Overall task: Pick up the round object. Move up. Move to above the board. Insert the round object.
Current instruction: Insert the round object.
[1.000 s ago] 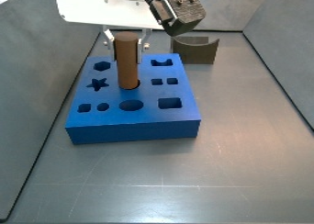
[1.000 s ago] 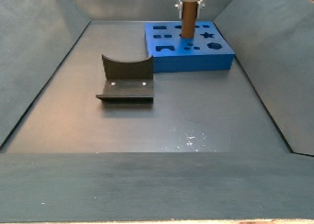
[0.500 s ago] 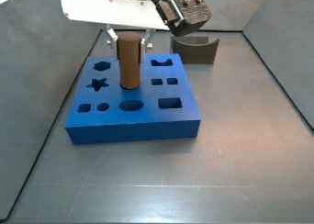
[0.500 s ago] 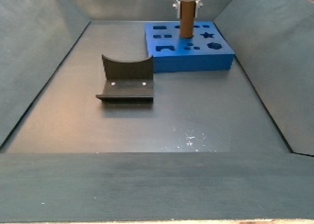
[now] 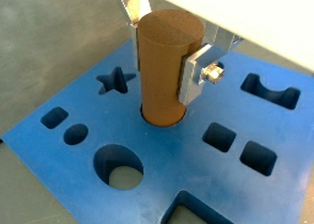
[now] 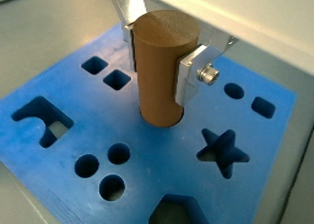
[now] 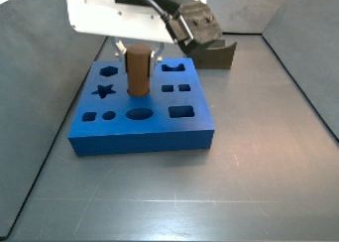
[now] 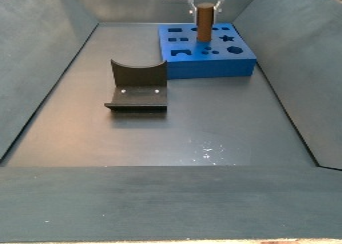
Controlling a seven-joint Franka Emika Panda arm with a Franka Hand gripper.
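The round object (image 5: pixel 160 92), a brown wood-like cylinder, stands upright between my gripper's (image 5: pixel 167 55) silver fingers (image 5: pixel 196 73), which are shut on its sides. Its lower end sits in a round hole of the blue board (image 5: pixel 73 163). The other wrist view shows the same grip (image 6: pixel 163 62) on the peg (image 6: pixel 160 95) over the board (image 6: pixel 73 127). In both side views the gripper (image 7: pixel 138 48) (image 8: pixel 205 10) holds the peg (image 7: pixel 138 75) (image 8: pixel 205 30) low over the board's (image 7: pixel 146 132) (image 8: pixel 214 66) middle row. How deep the peg sits is hidden.
The dark fixture with a curved notch (image 7: pixel 213 54) (image 8: pixel 135 86) stands on the grey floor beside the board. The board has star (image 6: pixel 223 147), circle (image 5: pixel 117 165) and square (image 5: pixel 258 156) holes around the peg. Grey walls enclose the floor.
The gripper has moved down with the round object. Less of the peg shows above the board, and its lower end has gone into the round hole.
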